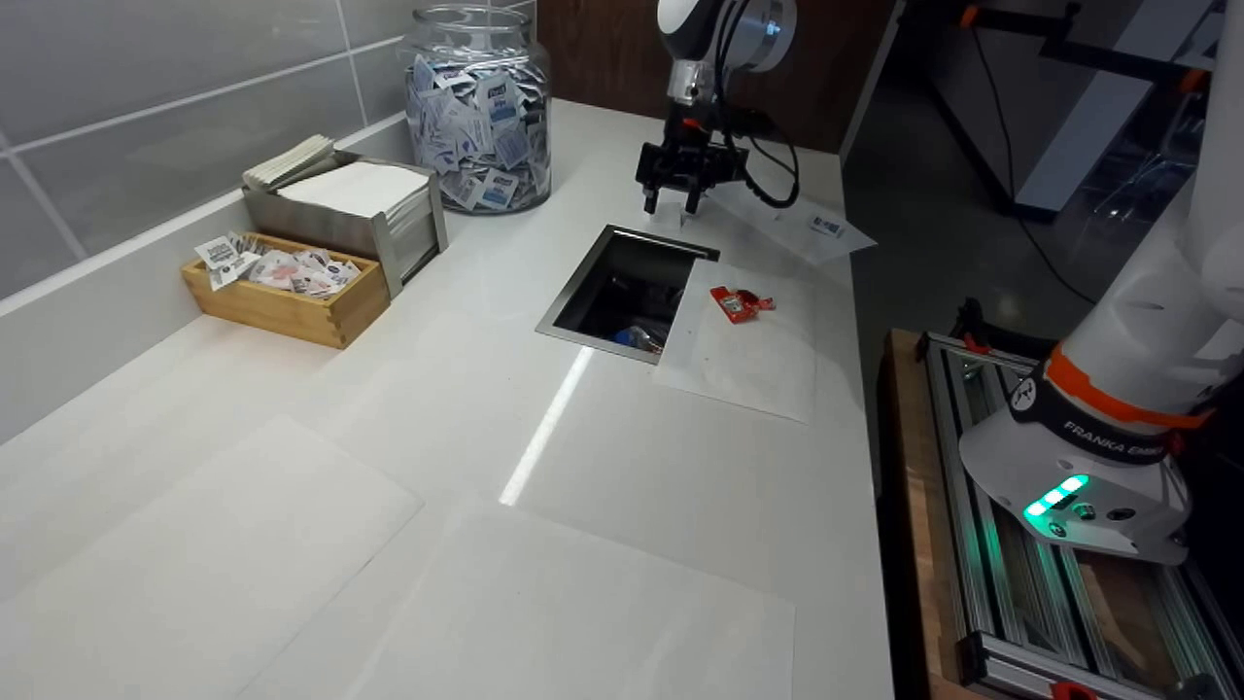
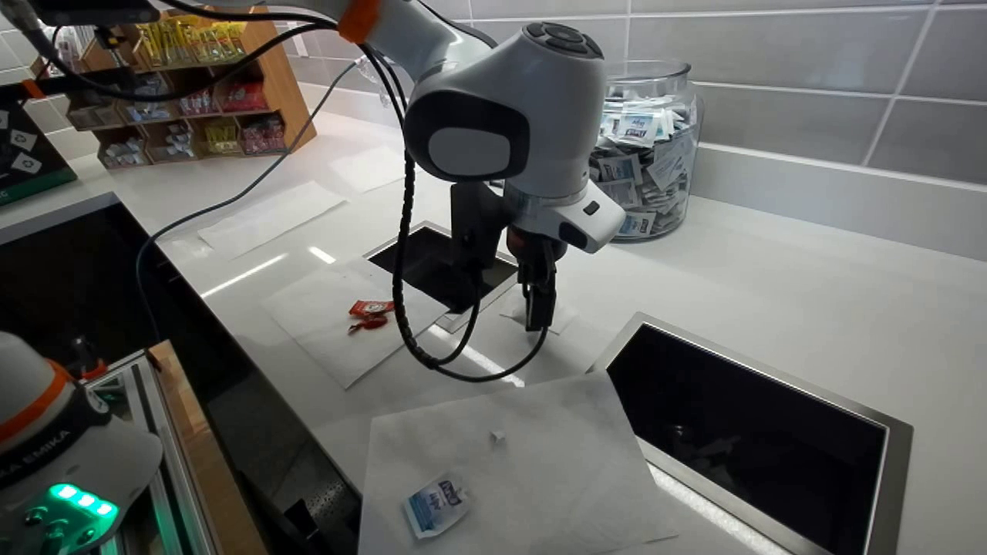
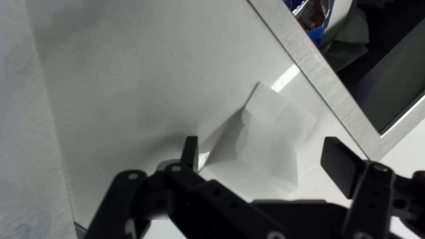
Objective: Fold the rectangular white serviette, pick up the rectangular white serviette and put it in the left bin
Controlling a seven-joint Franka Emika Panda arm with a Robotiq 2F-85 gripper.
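A small white serviette [image 3: 269, 142], creased and folded with a raised flap, lies on the white counter. In an exterior view it shows as a small pale piece [image 2: 565, 314] beside the fingers. My gripper [image 3: 261, 149] is open, with one finger on each side of the serviette in the wrist view; whether it touches the serviette I cannot tell. The gripper also shows low over the counter in an exterior view [image 1: 672, 204]. A bin with a metal rim [image 1: 595, 342] is beside the serviette; its rim shows in the wrist view [image 3: 318, 71], with wrappers inside.
Another metal-rimmed bin [image 2: 894, 462] is in the counter. White sheets carry a red wrapper [image 1: 741, 304] and a blue-white packet [image 2: 436, 506]. A glass jar [image 1: 478, 136], a serviette holder [image 1: 321, 228] and a wooden box [image 1: 282, 311] stand by the wall.
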